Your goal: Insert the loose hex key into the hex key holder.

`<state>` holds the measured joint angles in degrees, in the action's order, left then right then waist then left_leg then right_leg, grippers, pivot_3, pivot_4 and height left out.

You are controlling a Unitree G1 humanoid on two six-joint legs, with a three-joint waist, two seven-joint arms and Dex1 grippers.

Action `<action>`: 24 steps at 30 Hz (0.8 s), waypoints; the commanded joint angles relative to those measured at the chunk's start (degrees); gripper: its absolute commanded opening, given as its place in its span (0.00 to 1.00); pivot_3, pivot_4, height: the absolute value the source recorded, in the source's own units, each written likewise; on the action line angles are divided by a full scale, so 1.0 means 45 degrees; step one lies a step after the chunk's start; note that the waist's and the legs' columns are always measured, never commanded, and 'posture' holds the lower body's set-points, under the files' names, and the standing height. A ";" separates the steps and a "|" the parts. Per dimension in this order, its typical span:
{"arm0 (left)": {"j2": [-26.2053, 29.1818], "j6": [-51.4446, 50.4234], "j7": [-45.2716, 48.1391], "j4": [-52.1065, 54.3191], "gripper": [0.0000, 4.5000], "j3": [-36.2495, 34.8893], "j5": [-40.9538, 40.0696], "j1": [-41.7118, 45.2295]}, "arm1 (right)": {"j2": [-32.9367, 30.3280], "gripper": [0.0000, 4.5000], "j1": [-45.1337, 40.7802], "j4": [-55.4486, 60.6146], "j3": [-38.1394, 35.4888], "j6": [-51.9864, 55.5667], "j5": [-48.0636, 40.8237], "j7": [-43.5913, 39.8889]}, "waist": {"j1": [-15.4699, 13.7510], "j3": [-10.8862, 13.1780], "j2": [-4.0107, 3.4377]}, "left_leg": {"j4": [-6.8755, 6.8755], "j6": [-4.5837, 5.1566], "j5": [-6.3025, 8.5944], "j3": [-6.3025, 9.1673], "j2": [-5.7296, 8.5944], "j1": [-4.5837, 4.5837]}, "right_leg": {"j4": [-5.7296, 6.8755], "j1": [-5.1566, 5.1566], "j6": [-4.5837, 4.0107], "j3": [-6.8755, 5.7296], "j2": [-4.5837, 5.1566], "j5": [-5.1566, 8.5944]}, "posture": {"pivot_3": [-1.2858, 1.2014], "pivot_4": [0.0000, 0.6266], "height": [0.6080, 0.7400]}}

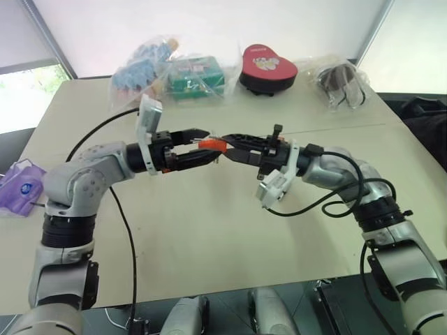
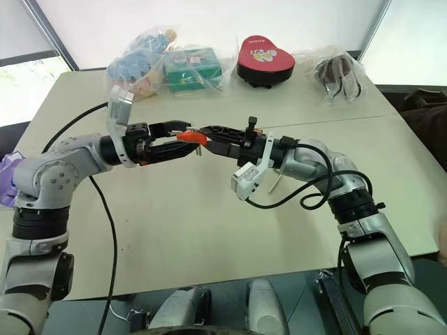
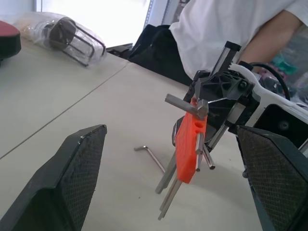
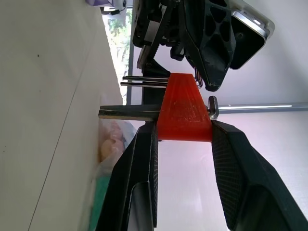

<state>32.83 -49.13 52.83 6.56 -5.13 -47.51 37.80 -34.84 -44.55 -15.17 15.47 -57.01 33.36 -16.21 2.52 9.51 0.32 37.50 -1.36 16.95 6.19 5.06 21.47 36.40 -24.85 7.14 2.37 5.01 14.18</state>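
Right hand (image 1: 227, 148) gripping hex key holder (image 3: 190, 140), left hand (image 1: 202, 143) wide open — loose hex key (image 3: 153, 156) on table (image 1: 209, 223)

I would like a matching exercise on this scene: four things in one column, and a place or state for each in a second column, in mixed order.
Things:
1. hex key holder
2. loose hex key
3. left hand
4. heart-shaped box

Places or states:
A. lying on the table
B. open, fingers either side of the holder
C. at the table's far edge
D. clamped in the right hand, above the table

Pairs: 1-D, 2-A, 3-B, 4-C
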 commanded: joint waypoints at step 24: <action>-0.0641 0.0839 0.0682 -0.0565 0.00 0.0709 0.0894 0.0673 | 0.0079 0.44 0.0258 0.1205 0.0018 0.1311 -0.2112 -0.1525 | -0.0009 0.0000 0.0000 | 0.0049 0.0002 0.0001 0.0004 0.0000 0.0007 | 0.0005 0.0019 0.0000 -0.0001 -0.0002 0.0000 | 0.52 0.24 1.00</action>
<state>29.94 -46.00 55.91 3.30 -1.31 -43.68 40.19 -34.77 -42.84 -12.86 15.74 -51.36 26.46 -22.53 2.48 9.51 0.32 37.73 -1.36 16.95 6.21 5.06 21.50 36.43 -24.76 7.14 2.37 5.00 14.18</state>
